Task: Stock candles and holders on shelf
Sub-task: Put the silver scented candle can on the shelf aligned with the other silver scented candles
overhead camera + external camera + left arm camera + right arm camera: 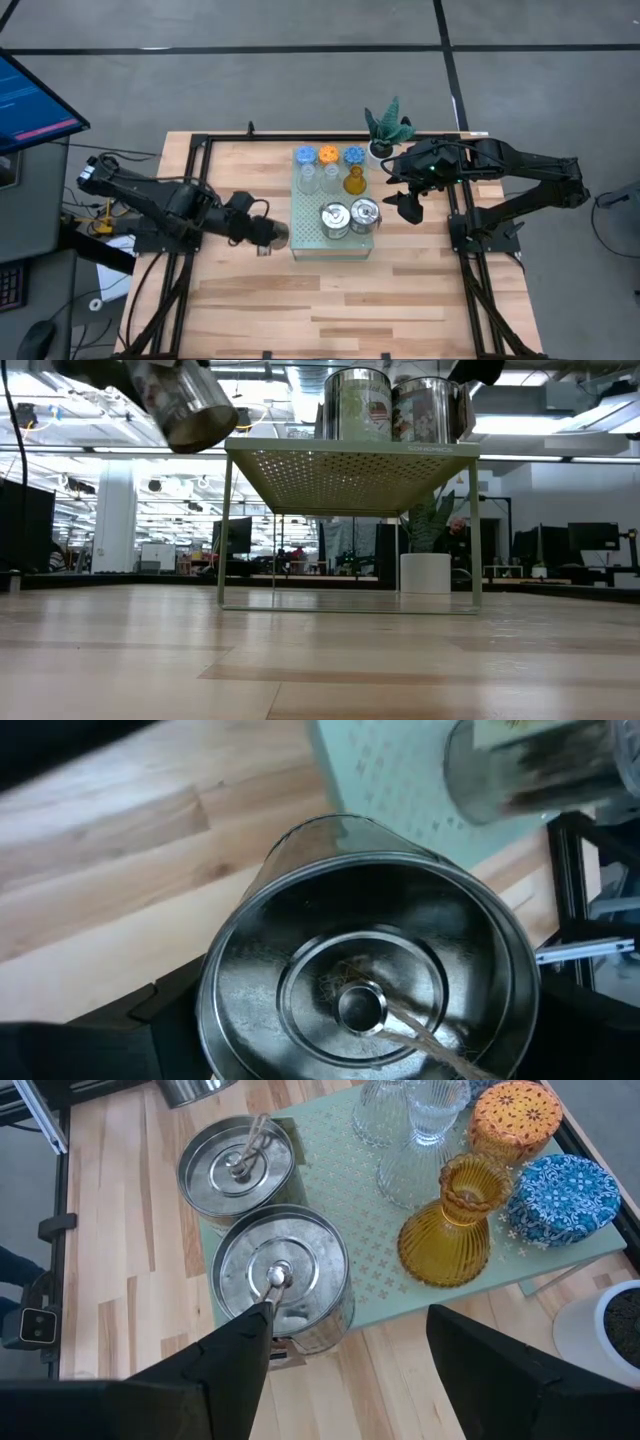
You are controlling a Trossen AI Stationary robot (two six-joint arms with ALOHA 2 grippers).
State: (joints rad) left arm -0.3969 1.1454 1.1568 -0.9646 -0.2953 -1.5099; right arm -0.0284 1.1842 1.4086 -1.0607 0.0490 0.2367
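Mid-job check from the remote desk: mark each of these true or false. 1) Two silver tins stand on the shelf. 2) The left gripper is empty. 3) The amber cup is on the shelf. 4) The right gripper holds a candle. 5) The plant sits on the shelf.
1) True: two silver tins stand on the shelf.
2) False: the left gripper holds a third tin, off the shelf's edge.
3) True: the amber cup stands there beside the clear cups.
4) False: the right gripper is open and empty, beside the shelf.
5) False: the plant stands on the table, behind the shelf.
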